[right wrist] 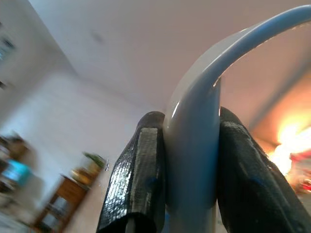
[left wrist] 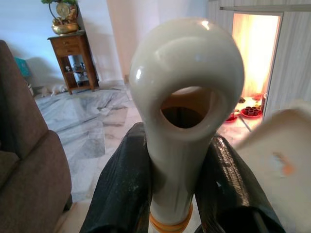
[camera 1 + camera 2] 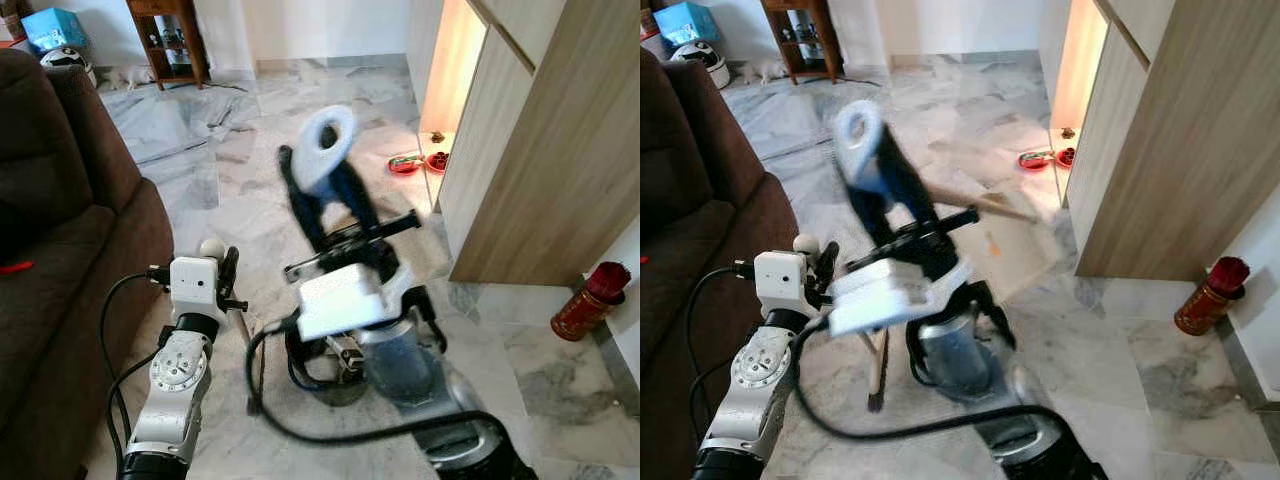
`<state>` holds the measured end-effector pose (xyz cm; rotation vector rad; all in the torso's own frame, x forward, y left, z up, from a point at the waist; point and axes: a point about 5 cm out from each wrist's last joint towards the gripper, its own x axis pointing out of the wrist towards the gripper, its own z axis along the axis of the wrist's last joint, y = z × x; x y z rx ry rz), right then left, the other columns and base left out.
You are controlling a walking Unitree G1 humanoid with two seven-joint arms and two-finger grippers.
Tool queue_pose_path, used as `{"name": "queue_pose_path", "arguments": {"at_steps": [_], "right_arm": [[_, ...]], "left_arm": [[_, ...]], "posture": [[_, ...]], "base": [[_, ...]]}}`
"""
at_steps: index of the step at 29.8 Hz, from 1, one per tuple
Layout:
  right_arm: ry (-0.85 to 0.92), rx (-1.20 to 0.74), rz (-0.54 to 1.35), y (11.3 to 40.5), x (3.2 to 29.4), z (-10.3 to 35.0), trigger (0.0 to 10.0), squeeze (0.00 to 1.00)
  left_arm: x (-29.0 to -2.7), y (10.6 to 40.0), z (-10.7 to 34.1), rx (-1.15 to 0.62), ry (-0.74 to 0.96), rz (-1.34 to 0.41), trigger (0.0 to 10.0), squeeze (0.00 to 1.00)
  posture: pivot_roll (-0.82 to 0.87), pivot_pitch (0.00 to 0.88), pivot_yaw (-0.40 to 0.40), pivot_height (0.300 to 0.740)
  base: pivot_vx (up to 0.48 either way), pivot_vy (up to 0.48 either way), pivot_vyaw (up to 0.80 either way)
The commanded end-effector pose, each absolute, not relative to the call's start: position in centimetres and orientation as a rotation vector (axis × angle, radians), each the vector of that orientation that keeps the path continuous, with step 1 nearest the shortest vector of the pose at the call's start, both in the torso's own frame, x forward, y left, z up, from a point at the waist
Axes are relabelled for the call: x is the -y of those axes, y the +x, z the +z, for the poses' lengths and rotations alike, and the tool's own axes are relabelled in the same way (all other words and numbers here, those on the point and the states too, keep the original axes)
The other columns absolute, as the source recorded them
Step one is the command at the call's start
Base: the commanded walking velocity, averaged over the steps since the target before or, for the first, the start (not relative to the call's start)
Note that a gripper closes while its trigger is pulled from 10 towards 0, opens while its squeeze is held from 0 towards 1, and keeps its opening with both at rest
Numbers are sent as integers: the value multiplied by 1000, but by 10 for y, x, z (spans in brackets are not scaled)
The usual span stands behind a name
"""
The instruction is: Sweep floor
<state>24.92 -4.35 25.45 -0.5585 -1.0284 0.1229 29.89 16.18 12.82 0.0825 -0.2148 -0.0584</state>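
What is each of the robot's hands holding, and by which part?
The left gripper clamps a broom handle just below its ring-shaped top end. The right gripper clamps a grey looped handle of a second tool, at the loop.

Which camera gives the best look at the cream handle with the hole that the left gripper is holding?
The left wrist view: the cream handle looms sharp there, its loop open, clamped between the left gripper fingers. The two eye views catch just its small rounded tip above that wrist. The right wrist view shows a different, grey-blue handle.

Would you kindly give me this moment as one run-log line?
left gripper: shut on broom handle | right gripper: shut on dustpan handle | floor: marble | sofa: robot's left
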Motion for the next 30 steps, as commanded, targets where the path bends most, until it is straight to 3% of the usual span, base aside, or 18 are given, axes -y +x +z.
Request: {"name": "queue_pose_path", "arguments": {"at_steps": [1,6,12,21,30], "right_arm": [[-612,1063,52,252,54,264,10000,0],[-702,941,-95,270,86,253,10000,0],[-639,733,-234,287,135,229,10000,0],[-579,567,-335,293,170,198,10000,0],[-580,507,-344,294,186,181,10000,0]], "left_arm": [[-163,300,140,278,109,-63,10000,0],[-163,300,140,277,110,-64,10000,0],[-167,300,139,269,121,-61,10000,0],[-175,297,140,263,128,-55,10000,0],[-178,289,134,223,85,-49,10000,0]], "posture": [[24,56,73,740],[26,53,71,740],[24,63,70,740],[37,74,74,740],[36,86,79,740]], "base": [[0,0,0],[0,0,0],[0,0,0],[0,0,0],[0,0,0]]}}
